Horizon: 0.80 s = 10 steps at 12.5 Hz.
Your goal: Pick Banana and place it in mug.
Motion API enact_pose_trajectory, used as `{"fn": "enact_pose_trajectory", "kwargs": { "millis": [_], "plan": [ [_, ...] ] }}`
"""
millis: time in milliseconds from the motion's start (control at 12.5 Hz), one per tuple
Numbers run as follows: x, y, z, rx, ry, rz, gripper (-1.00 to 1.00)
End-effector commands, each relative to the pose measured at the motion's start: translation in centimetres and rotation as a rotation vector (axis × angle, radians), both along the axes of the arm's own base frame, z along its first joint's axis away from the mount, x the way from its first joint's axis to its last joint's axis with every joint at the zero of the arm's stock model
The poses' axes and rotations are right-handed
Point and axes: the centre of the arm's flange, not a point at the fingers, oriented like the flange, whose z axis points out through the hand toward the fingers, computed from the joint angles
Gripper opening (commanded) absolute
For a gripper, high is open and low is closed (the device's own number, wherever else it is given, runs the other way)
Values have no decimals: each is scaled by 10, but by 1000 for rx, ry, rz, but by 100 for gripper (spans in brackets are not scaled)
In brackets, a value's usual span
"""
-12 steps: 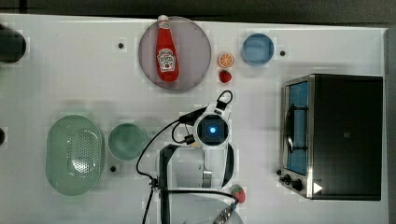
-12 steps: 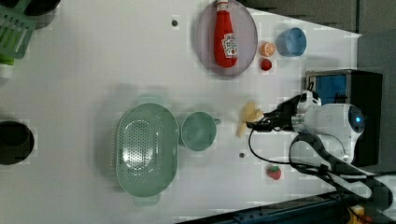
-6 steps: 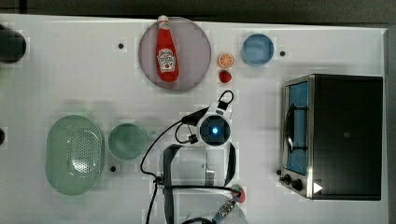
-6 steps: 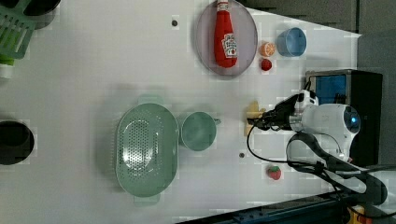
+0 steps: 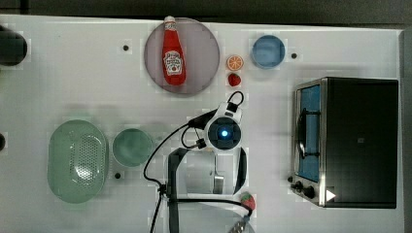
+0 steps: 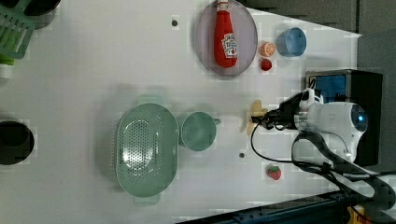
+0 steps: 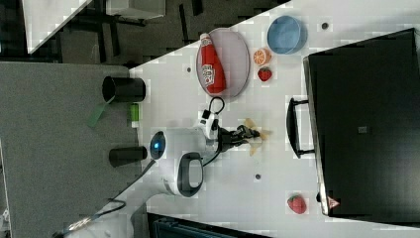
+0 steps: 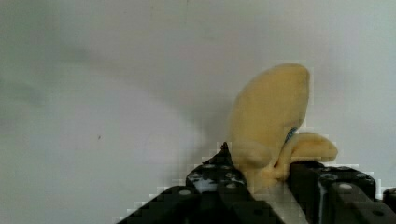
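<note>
White table (image 5: pixel 58 73), black toaster oven (image 5: pixel 357 141) at the top view's right, green colander (image 6: pixel 147 149), then mug (image 6: pixel 198 131) just beside it. Gripper (image 8: pixel 261 179) sits low over the table, jaws partly closed with the banana (image 8: pixel 271 126) pinched between them near its base. The banana (image 6: pixel 255 116) is held near the mug, apart from it. Looks soft, light, squashy (plush-like); a mid-body pinch should hold, and a grip near the tip may slip.

Arm: white Franka arm (image 5: pixel 204 170), wrist bent down toward the tabletop.
Gripper: black two-finger gripper (image 8: pixel 261 179), jaws closed against the pale yellow plush banana (image 8: pixel 271 126) lodged between its fingertips.
</note>
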Motion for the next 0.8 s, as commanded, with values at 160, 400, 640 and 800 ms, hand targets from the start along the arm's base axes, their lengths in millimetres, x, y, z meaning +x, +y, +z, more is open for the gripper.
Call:
{"fn": "enact_pose_trajectory", "kwargs": {
  "millis": [160,400,640,800],
  "plan": [
    [7,-11,116,2,-9,-6,-36],
    [4,2,196,4,11,2,-36],
    [-3,33,238,-11,17,-70,-36],
    [-6,65,242,-18,17,-87,-36]
  ]
}}
